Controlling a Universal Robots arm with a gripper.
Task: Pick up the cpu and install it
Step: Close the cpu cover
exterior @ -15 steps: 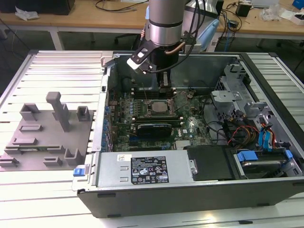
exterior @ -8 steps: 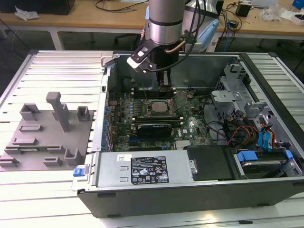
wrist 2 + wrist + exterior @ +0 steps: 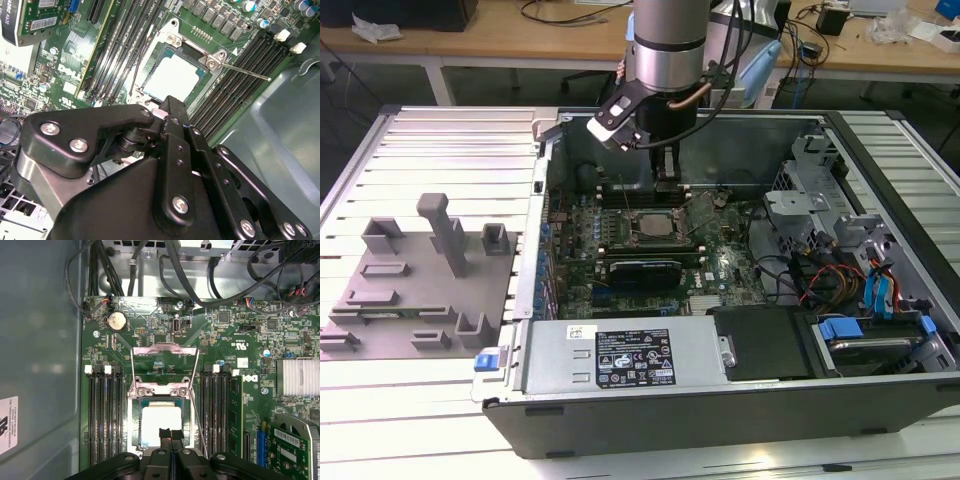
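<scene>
The cpu point(image 3: 161, 424) lies in the socket point(image 3: 133, 412), with the plate point(image 3: 162, 347) raised and the lever point(image 3: 245, 71) loose. The fingers point(image 3: 163, 435) are together, holding nothing, just over one edge of the cpu; I cannot tell if they touch it. If they push or drag sideways, I think the chip may shift or tilt, because nothing clamps it, and this could bend the socket contacts.

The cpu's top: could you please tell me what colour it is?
Pale silvery-white; the cpu shows best in the first wrist view.
</scene>
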